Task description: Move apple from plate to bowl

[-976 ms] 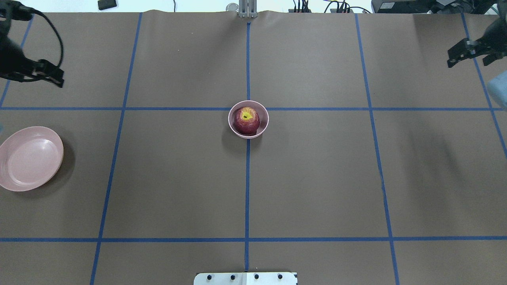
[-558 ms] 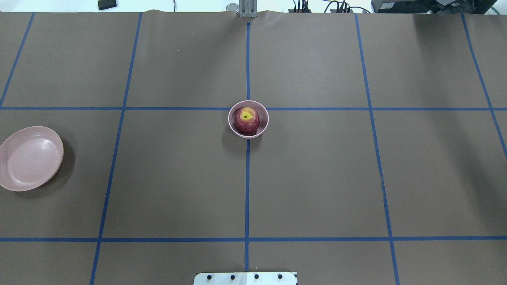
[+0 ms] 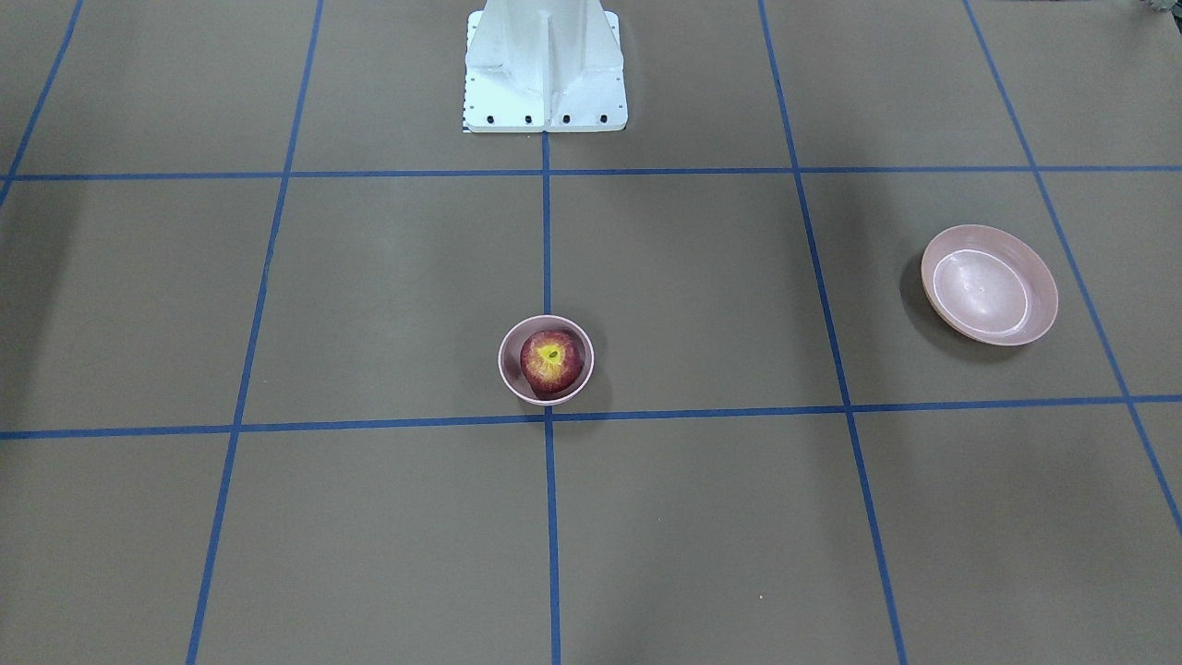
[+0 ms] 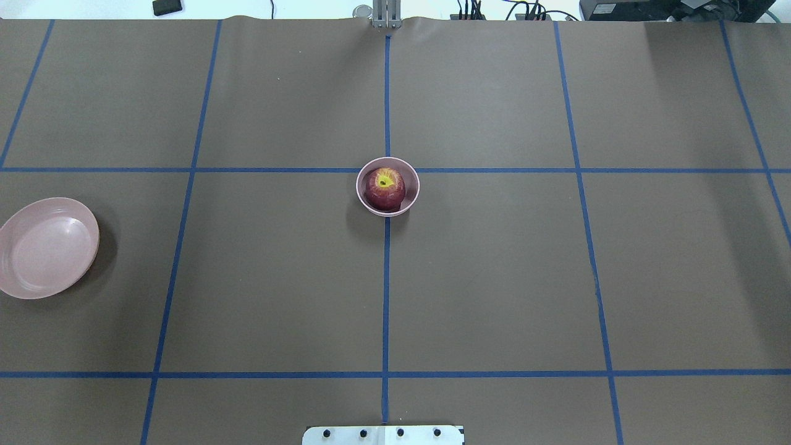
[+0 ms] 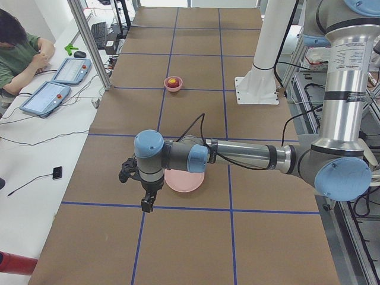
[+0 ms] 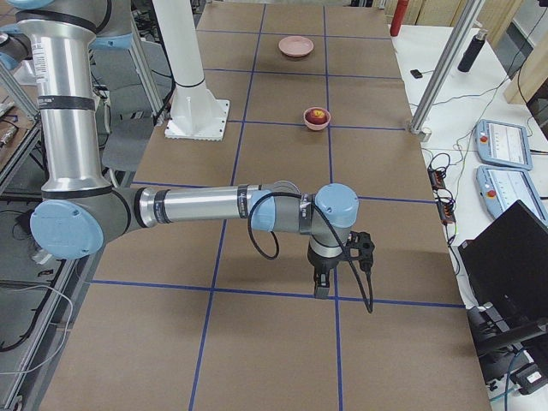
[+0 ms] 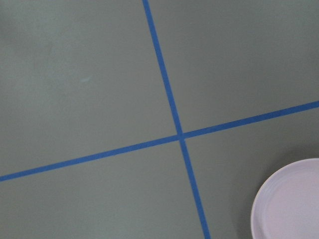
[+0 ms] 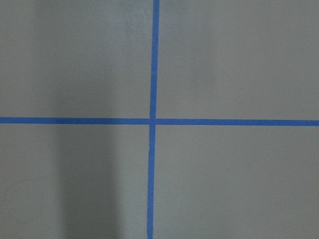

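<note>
Overhead exterior view, status check: the dark red round apple with the yellow patch at its stem dimple (image 4: 384,188) sits inside the small, deep pale pink bowl (image 4: 413,185). The bowl stands at the middle of the brown paper-covered table (image 4: 494,278), on the centre blue tape line (image 4: 386,278). The wide, shallow pale pink plate (image 4: 46,247) lies well apart at the robot's left edge, with nothing on it. I judge the transfer done: apple off the plate, in the bowl, nothing touching it. Neither arm shows from overhead or from the front-facing camera. In the side cameras the left gripper (image 5: 146,205) hangs pointing down near the plate, and the right gripper (image 6: 321,287) hangs over bare table toward the opposite end (both well away from the bowl). Jaw opening: I cannot tell for either, since only the side views catch them and the wrist cameras show no fingers. Left to do, as I read it: nothing beyond confirming the apple sits steady.
</note>
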`<move>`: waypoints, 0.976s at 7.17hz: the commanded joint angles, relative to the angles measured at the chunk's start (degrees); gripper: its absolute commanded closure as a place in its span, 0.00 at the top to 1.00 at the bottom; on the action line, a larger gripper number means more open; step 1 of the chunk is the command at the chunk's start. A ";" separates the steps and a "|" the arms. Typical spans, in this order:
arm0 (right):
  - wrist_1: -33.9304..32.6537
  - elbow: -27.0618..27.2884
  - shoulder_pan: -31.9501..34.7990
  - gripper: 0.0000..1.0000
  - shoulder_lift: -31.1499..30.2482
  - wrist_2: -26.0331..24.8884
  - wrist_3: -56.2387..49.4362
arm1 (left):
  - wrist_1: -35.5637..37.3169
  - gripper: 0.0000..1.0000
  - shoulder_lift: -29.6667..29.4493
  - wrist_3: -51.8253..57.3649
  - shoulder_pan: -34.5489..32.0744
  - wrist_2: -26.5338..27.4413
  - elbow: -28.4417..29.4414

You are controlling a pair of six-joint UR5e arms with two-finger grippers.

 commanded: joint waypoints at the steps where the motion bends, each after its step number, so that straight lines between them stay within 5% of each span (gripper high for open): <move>1: -0.07 0.12 0.75 1.00 -1.25 1.84 -0.07 | -0.47 0.98 1.48 -0.37 -0.75 -0.10 0.84; 7: -0.07 0.12 -0.30 1.00 -0.55 1.67 0.37 | -0.73 0.98 1.31 -6.00 -0.58 -0.19 1.63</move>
